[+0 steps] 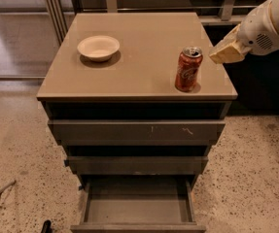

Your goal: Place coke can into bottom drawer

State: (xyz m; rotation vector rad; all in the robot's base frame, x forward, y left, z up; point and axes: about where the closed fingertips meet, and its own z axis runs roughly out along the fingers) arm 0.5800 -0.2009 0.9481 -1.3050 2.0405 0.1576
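Note:
The coke can (188,69) stands upright on the cabinet top (139,47), near its right front corner. The bottom drawer (137,205) is pulled out at the foot of the cabinet, its flat grey floor bare. My gripper (225,52) comes in from the upper right on a white arm. It hovers just right of the can, at about the height of the can's top, apart from it.
A cream bowl (98,47) sits on the left part of the cabinet top. The top drawer front (136,131) with pale scratches and the plain middle front (136,165) are shut. Speckled floor lies around the cabinet. A dark cabinet stands at the right.

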